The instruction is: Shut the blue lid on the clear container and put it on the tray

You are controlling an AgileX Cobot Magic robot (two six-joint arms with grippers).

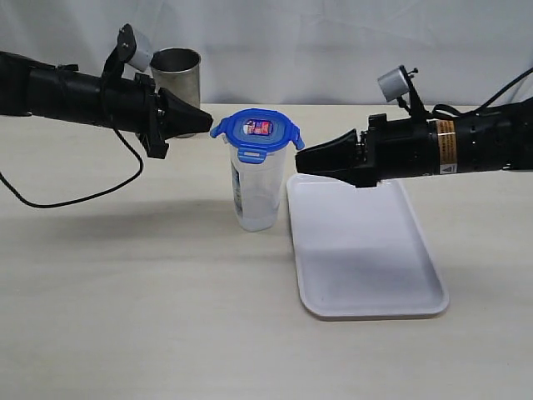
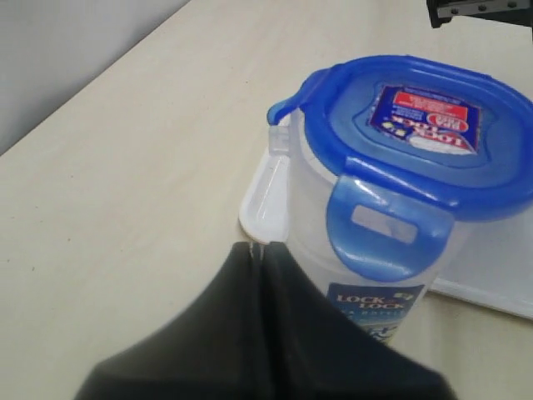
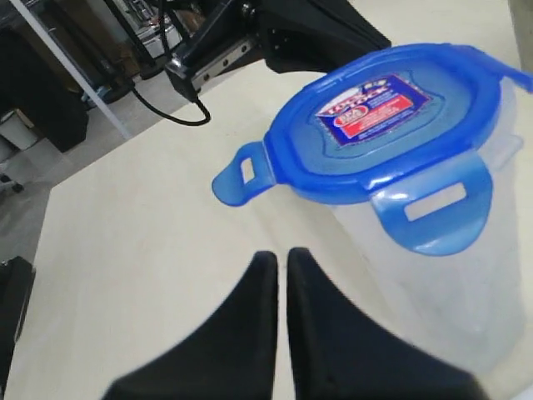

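The blue lid sits on top of the clear container, which stands upright on the table just left of the white tray. Some of its flaps stick outward and others hang down. My left gripper is shut and empty, its tip level with the lid's left flap and very near it. My right gripper is shut and empty too, pointing at the container's right side just below the lid. The left wrist view shows the lid, the labelled container and the left gripper. The right wrist view shows the lid beyond the right gripper.
A steel tumbler stands behind my left gripper at the back of the table. A black cable loops over the table on the left. The tray holds nothing.
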